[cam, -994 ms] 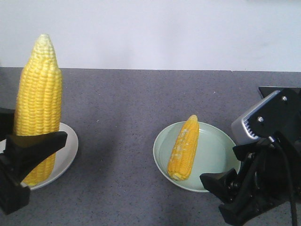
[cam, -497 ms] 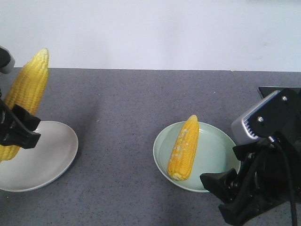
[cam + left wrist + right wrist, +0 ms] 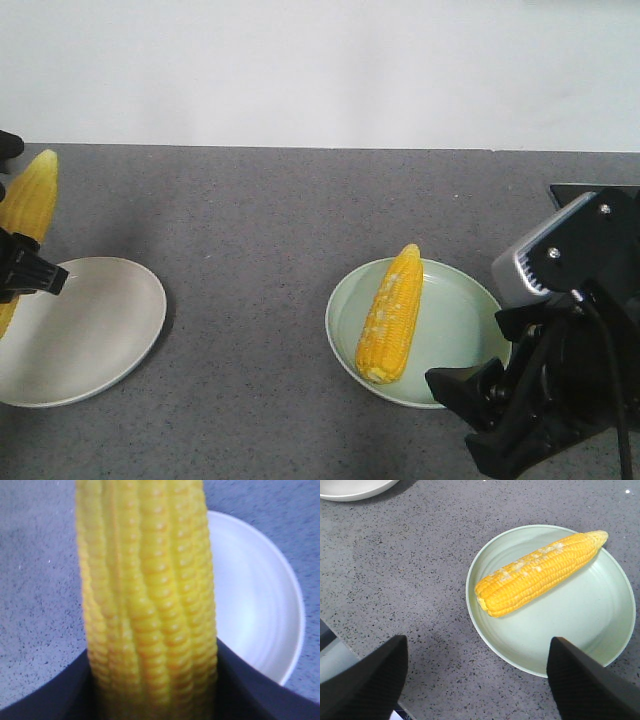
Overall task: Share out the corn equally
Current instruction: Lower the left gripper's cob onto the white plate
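I see my left gripper at the far left edge pinching a corn cob, held tilted above the white plate. Second corn cob lies on the green plate, center right. My right gripper hangs spread wide at the lower right over the grey table, just beside the green plate.
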You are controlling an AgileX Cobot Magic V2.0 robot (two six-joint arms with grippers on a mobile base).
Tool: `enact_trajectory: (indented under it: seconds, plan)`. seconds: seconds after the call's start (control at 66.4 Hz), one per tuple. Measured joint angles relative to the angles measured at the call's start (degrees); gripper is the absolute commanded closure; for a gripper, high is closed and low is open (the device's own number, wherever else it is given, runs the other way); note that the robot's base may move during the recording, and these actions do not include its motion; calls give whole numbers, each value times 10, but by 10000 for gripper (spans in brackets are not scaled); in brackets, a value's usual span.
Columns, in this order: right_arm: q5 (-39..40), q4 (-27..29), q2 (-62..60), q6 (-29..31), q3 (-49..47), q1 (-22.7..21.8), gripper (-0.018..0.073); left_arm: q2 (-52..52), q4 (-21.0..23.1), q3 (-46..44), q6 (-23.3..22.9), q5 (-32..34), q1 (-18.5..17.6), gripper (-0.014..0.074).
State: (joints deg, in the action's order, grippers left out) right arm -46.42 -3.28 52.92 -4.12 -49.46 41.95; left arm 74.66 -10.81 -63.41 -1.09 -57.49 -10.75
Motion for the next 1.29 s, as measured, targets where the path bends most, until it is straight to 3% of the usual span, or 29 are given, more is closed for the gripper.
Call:
enact_trajectory:
  seconds: [0.542, 0.813, 1.114, 1.295]
  plan:
    - [0, 0, 0, 0, 0, 0, -1, 103, 2, 0, -1, 12, 7, 321]
    - [0, 0, 0, 0, 0, 0, -1, 133, 30, -3, -1, 36, 7, 321]
    - [-1, 0, 0, 0, 0, 0, -1, 167, 32, -3, -1, 43, 7, 319]
    - [-1, 0, 0, 0, 0, 0, -1, 182, 33, -3, -1, 42, 7, 238]
